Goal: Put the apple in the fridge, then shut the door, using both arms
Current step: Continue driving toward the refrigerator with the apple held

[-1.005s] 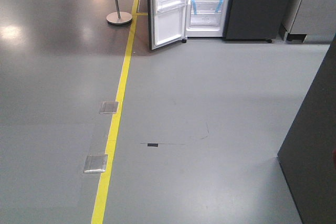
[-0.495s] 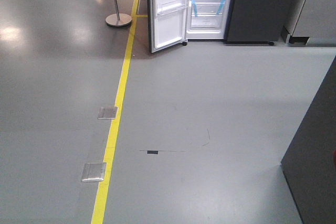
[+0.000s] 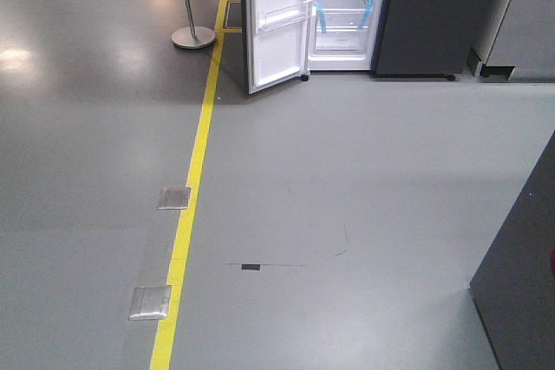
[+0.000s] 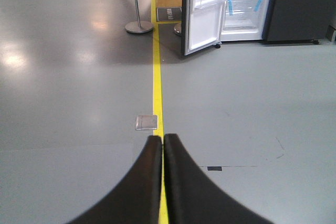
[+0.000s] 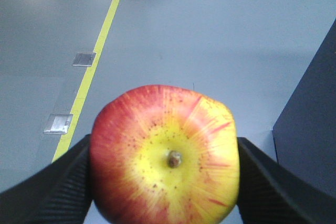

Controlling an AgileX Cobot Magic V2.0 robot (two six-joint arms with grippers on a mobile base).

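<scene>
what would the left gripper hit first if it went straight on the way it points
Nothing near: the left gripper, shut, points along the yellow line over floor. Far ahead its line seems to run between the post base and the open door, though depth is unclear.

Apple [image 5: 165, 156] is showing red skin streaking into a yellow, brown-speckled centre. Fridge [image 3: 429, 15] is reading dark grey outside, white inside, blue tape strips [image 3: 320, 15]. Yellow line [image 3: 204, 127] is crossing grey floor [image 3: 347, 171].

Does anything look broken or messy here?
Nothing is spilled or broken. The door of the fridge stands open, with blue tape on its shelves, and the apple sits snug in the right gripper.
</scene>
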